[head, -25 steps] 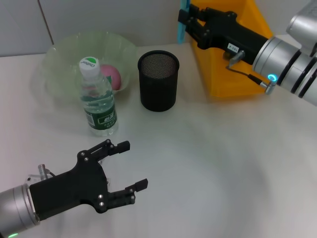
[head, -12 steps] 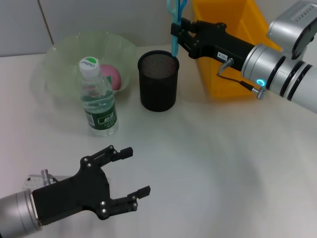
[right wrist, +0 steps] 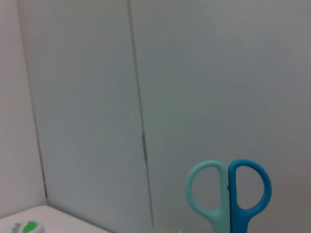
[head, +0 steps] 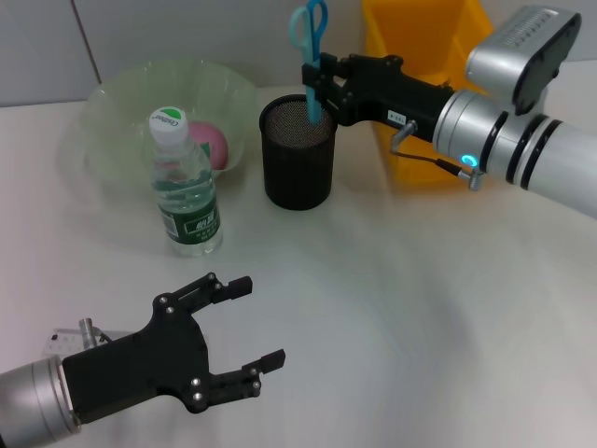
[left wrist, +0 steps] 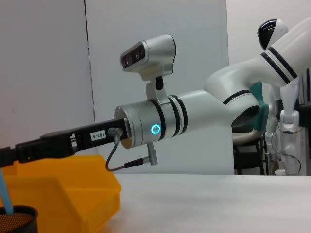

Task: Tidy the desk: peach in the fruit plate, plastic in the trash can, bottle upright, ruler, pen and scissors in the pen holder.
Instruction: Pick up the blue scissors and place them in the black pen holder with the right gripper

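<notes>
My right gripper is shut on the scissors, which stand upright with their light blue handles on top. Their blades dip into the mouth of the black mesh pen holder. The bottle stands upright in front of the pale green fruit plate, and the pink peach lies inside that plate. Behind my right arm sits the yellow trash can. Low at the front left, my left gripper hovers open over the desk, holding nothing. Ruler, pen and plastic are out of view.
A grey wall runs close behind the fruit plate and the trash can. My right forearm stretches across the back right, above the desk. In the left wrist view the trash can and the pen holder's rim show low.
My right gripper has carried the scissors leftward from in front of the trash can to over the pen holder, with the blades now entering it. The left gripper has barely shifted.
</notes>
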You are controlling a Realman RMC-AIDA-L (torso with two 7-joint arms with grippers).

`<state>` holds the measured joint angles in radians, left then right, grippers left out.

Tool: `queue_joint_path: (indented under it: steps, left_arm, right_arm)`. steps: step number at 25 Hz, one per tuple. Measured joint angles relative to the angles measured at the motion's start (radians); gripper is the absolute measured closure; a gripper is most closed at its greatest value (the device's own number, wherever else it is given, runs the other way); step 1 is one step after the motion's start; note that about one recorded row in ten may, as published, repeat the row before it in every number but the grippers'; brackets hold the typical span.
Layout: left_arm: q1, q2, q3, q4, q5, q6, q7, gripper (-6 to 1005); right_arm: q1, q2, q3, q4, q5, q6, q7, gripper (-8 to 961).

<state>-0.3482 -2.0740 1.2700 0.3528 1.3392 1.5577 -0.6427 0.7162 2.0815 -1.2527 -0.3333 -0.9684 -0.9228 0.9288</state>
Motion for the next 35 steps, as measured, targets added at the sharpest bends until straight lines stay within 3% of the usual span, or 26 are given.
queue_joint_path:
  steps: [26,35]
  left_arm:
    - [-0.006,0.003,-0.010,0.009,0.000,0.037,-0.016,166]
    - [-0.008,0.003,-0.009,0.009,-0.001,0.038,-0.027,167]
  right_arm:
    - [0.013,0.003,-0.034,0.000,-0.006,0.026,-0.065,717]
    - [0.056,0.005,-0.089,0.022,-0.006,0.102,-0.068,716]
